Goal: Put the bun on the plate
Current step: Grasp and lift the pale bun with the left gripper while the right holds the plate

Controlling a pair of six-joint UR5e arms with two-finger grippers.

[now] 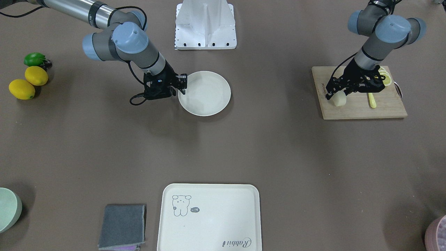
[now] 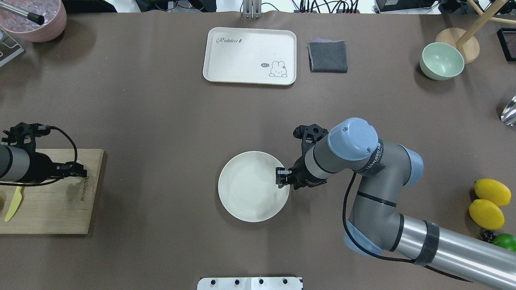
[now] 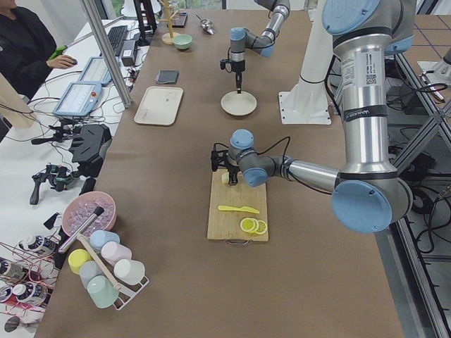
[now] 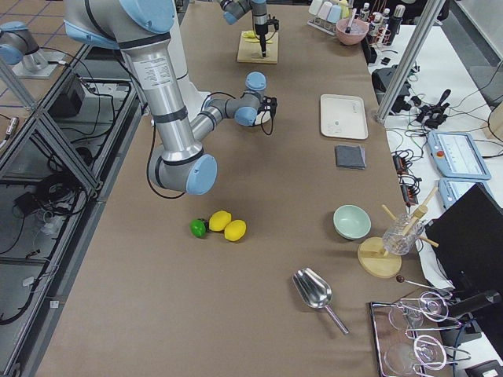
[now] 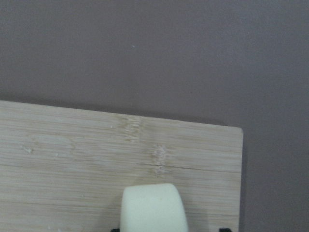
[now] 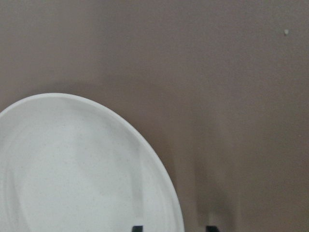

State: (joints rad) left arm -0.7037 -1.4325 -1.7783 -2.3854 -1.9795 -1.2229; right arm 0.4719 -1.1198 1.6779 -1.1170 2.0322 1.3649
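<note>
One small cream oblong bun [image 1: 339, 101] lies on the one wooden cutting board [image 1: 359, 108], between the spread fingers of the left gripper [image 1: 338, 94]. One round off-white plate [image 1: 209, 96] sits well apart. The right gripper [image 2: 280, 177], unclenched, straddles its rim.

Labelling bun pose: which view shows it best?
Left wrist-mounted: the bun is close on the wooden board, only its bottom cropped. Front-facing shows it small, at the left gripper; overhead hides most of it; exterior left, a speck.
</note>
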